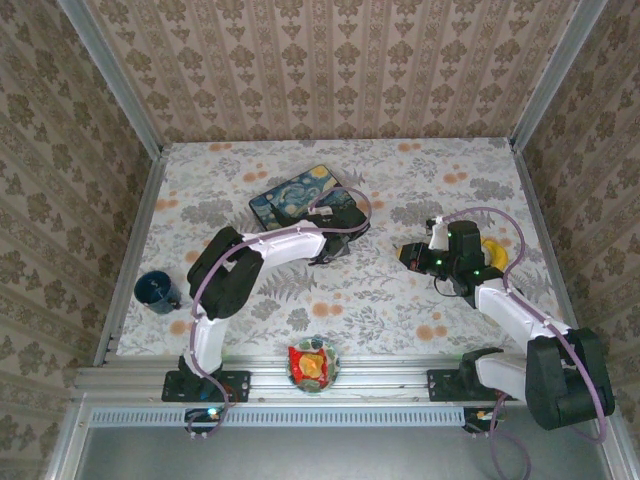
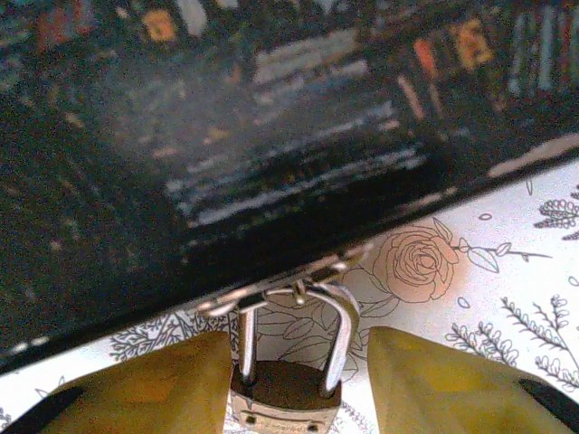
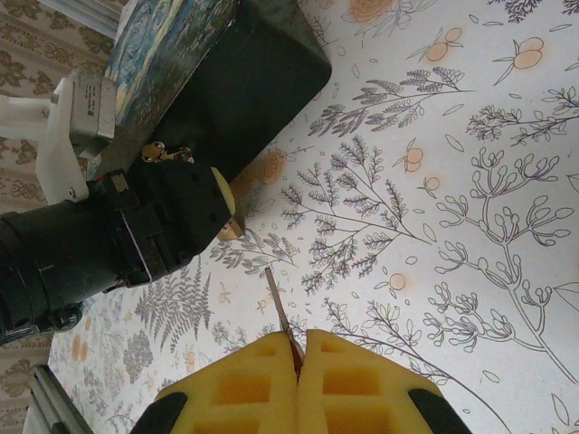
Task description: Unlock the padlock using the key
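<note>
Brass-coloured padlock (image 2: 282,398) between the yellow pads (image 2: 172,380) of the left end effector (image 2: 297,342), silver shackle (image 2: 336,339) threaded through the hasp (image 2: 298,278) of the painted tin (image 2: 271,136) just ahead of the fingertips. Jaws partly spread, straddling the lock body: one pad against its side, the other just apart (a visible gap, so not judged a firm clamp). Stance probably meant to steady the dangling lock against swinging or twisting under the push of a key. Tin resting on the floral worktop (image 3: 434,181), likely serving as anchor for the hasp.

Opposite, right end effector (image 3: 298,342) pinched tight on the key (image 3: 279,303), thin blade protruding forward past the fingertips and aimed roughly toward the left end effector and the lock beside it (well apart, bare worktop between). Grip at the head end, hidden between the pads, leaving the blade free for insertion. Keyhole face not discernible from either wrist.

Next, by judgement: alignment of blade with keyway, then insertion and a turn. Main risk: blade skewing between soft pads on contact.
</note>
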You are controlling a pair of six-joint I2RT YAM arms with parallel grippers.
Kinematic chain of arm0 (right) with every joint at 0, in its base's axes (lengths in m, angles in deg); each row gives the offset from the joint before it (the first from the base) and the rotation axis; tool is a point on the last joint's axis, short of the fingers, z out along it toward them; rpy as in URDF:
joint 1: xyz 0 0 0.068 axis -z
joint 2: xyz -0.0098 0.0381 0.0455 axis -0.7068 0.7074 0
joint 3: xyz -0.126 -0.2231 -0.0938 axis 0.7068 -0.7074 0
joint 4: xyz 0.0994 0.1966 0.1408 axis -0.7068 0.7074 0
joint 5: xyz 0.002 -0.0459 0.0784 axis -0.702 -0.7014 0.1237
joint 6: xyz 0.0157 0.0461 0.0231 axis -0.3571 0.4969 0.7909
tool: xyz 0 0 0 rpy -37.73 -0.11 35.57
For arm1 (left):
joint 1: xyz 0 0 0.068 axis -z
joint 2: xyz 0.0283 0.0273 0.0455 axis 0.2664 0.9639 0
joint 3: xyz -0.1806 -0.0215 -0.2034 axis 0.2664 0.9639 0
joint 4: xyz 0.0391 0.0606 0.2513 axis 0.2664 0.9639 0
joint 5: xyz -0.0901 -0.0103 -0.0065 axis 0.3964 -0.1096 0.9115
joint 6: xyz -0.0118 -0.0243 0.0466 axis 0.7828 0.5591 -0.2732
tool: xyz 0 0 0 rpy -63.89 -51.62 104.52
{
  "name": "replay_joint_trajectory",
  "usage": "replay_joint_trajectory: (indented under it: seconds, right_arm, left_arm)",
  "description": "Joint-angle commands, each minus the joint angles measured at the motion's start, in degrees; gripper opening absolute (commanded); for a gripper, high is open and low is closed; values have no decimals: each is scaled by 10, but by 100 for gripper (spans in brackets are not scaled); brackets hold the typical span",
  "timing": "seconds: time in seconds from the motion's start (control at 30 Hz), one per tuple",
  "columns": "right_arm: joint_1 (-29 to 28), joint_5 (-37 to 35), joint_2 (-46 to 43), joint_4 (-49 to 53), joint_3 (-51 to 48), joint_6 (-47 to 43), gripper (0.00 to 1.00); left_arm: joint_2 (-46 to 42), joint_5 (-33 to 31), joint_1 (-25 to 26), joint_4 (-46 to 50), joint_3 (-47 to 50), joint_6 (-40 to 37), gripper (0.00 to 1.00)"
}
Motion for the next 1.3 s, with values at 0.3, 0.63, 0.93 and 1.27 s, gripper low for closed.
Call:
replay_joint_trajectory:
  seconds: [0.3,0.63,0.93,1.27]
  right_arm:
    - [3,4,-7,-16,-11,6,0]
    - [3,4,-7,-19,-14,6,0]
    - [3,5,-6,-20,-15,6,0]
    - [3,8,1,-30,-18,10,0]
  left_arm:
    - [20,28,-2,-3,3,-9,42]
    - [21,28,-7,-14,7,-8,42]
    - [16,22,-9,-18,8,0,38]
    - [22,28,-9,-23,7,4,30]
